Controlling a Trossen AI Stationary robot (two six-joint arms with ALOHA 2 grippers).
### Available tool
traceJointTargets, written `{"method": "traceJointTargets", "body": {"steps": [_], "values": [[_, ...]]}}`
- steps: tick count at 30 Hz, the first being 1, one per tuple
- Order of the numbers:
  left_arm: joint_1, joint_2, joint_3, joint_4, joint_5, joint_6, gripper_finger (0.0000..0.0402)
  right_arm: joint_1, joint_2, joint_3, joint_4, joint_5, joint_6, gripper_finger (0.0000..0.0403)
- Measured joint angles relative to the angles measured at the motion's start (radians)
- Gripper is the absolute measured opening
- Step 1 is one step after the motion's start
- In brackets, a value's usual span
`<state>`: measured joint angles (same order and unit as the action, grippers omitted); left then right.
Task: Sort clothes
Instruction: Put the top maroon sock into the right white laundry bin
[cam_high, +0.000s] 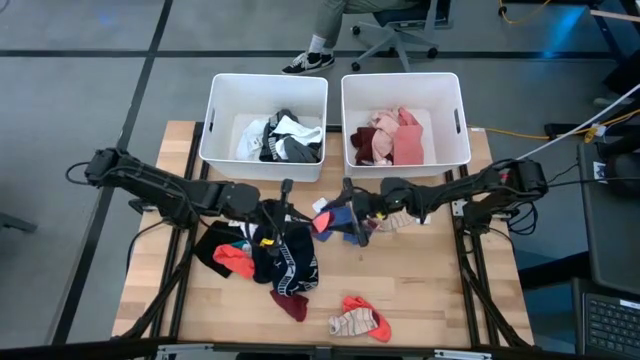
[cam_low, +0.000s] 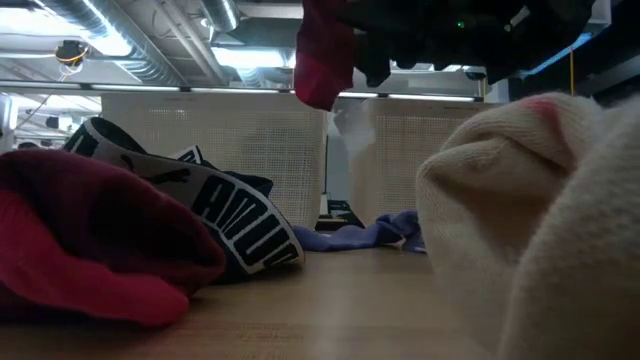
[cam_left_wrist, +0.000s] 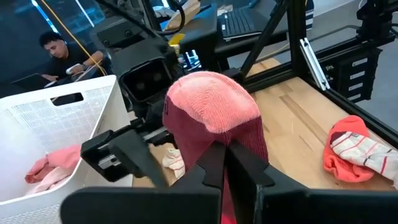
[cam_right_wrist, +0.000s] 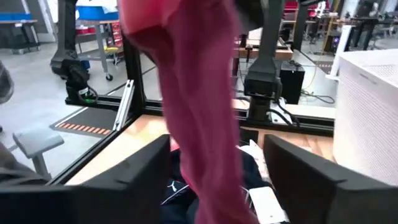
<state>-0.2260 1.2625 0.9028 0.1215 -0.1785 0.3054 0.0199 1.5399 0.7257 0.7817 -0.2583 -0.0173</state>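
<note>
My left gripper (cam_high: 306, 214) is shut on a maroon sock with a pink-red end (cam_left_wrist: 211, 115), above the middle of the table. The sock also shows in the high view (cam_high: 325, 218) and hangs clear of the table in the low view (cam_low: 320, 55). My right gripper (cam_high: 352, 215) is open and faces it from the right. In the right wrist view the sock (cam_right_wrist: 199, 112) hangs between its two spread fingers, with a gap on either side. A blue garment (cam_high: 345, 228) lies on the table below the grippers. My left gripper pinches the maroon sock between its two fingers (cam_left_wrist: 245, 165), at a part back from its pink-red end (cam_left_wrist: 217, 146). The fingers come about level from the table's left. The sock is lifted clear of the table and hangs down below the hold.
Two white bins stand at the far edge: the left bin (cam_high: 222, 95) holds white, grey and black clothes, the right bin (cam_high: 452, 100) pink and red ones. A black garment with a white band (cam_high: 285, 258), red pieces (cam_high: 232, 258) and a striped sock (cam_high: 360, 321) lie toward the near edge.
</note>
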Motion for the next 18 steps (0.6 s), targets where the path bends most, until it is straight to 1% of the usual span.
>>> {"method": "traceJointTargets", "body": {"steps": [3,5,8,9,10,14,18], "values": [[0.000,0.000,0.000,0.001,0.000,0.002,0.0003,0.015,0.004,0.008,-0.003,0.005,-0.031,0.0193],[0.000,0.000,0.000,0.001,0.000,0.002,0.0002,0.020,0.003,0.013,-0.006,0.005,-0.040,0.0136],[0.000,0.000,0.000,0.001,0.000,0.002,0.0004,0.020,0.002,0.015,-0.016,0.003,-0.045,0.0038],[0.000,0.000,0.000,0.002,0.000,-0.001,0.0006,0.020,0.002,0.015,-0.016,0.003,-0.048,0.0020],[0.000,0.000,0.000,0.001,0.000,-0.007,0.0008,0.020,0.002,0.015,-0.017,0.004,-0.053,0.0015],[0.000,0.000,0.000,0.018,-0.009,-0.057,0.0023,0.020,0.002,0.015,-0.025,0.022,-0.056,0.0026],[0.000,-0.001,0.000,0.019,-0.056,-0.059,0.0065,0.019,0.002,0.015,-0.030,0.022,-0.067,0.0007]]}}
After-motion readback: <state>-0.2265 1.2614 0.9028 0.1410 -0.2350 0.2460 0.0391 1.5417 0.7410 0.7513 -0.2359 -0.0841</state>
